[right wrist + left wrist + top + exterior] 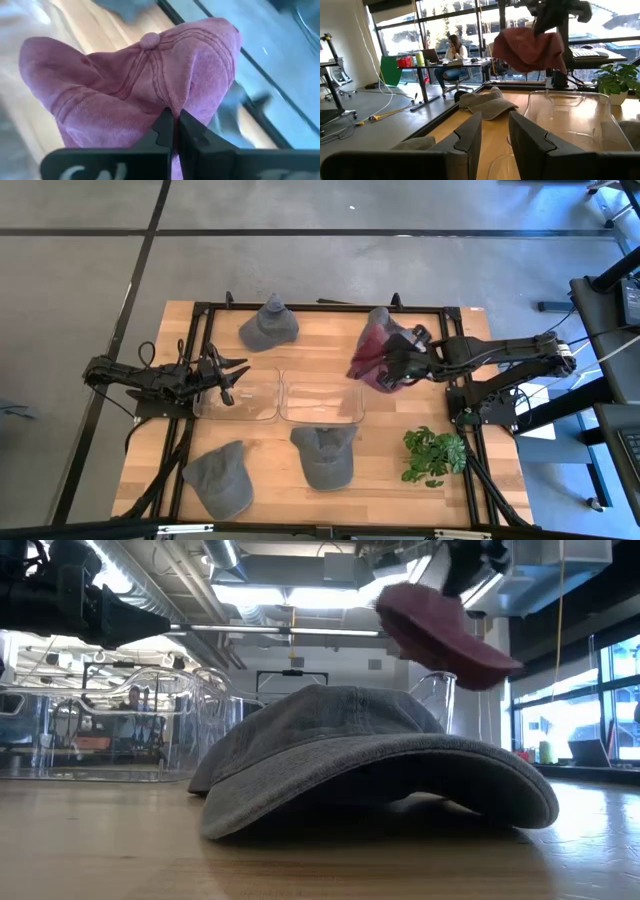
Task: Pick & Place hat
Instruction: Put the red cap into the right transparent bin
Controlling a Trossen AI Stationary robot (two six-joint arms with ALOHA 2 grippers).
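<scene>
The right gripper (398, 370) pinches the maroon hat (372, 355) in the air; next it should carry it over the right clear bin (322, 416)

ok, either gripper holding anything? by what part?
Right gripper pinches the maroon hat by its crown fabric. Left gripper holds nothing.

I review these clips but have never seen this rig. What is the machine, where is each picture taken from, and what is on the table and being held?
Two robot arms work at a wooden table. One picture looks straight down, one looks across at table height, and one sits on each wrist. On the table lie three grey caps, two clear bins and a small plant. The right end effector is shut on a maroon cap, lifted off the table. The left end effector waits by the left bin, holding nothing.
</scene>
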